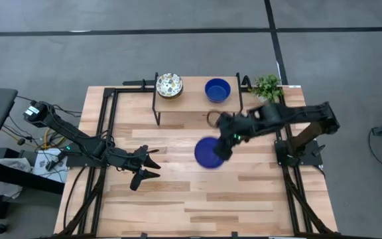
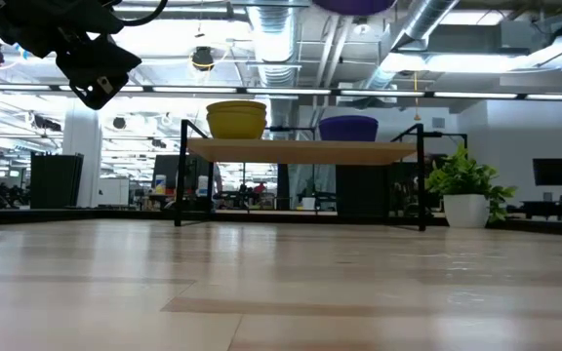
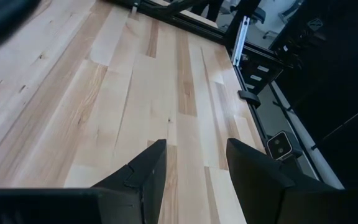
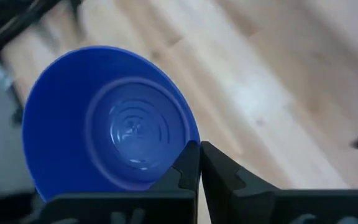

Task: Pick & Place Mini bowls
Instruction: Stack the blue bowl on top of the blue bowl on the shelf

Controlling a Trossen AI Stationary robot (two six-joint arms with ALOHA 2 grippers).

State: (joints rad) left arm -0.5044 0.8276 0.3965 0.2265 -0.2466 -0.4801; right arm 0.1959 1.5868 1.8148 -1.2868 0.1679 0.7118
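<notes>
My right gripper (image 1: 223, 149) is shut on a cobalt blue mini bowl (image 1: 207, 154), held high over the middle of the table. The bowl's inside shows at the left of the right wrist view (image 4: 110, 118), and its underside shows at the top of the low view (image 2: 354, 5). A second blue bowl (image 1: 217, 89) and a floral white bowl (image 1: 169, 85) stand on a small wooden shelf (image 1: 194, 103) at the far side. My left gripper (image 1: 148, 166) is open and empty, above the table's left half. My right gripper holds the blue bowl by its rim (image 4: 188, 148), on the side facing the right arm. The wall is pinched with one finger (image 4: 182, 171) inside the bowl and the other outside. The bowl is lifted clear of the table.
A small green potted plant (image 1: 267, 86) stands at the far right, beside the shelf. The shelf has black metal legs (image 2: 179, 185). Bare wooden tabletop (image 1: 197, 199) lies between the arms and toward the near edge.
</notes>
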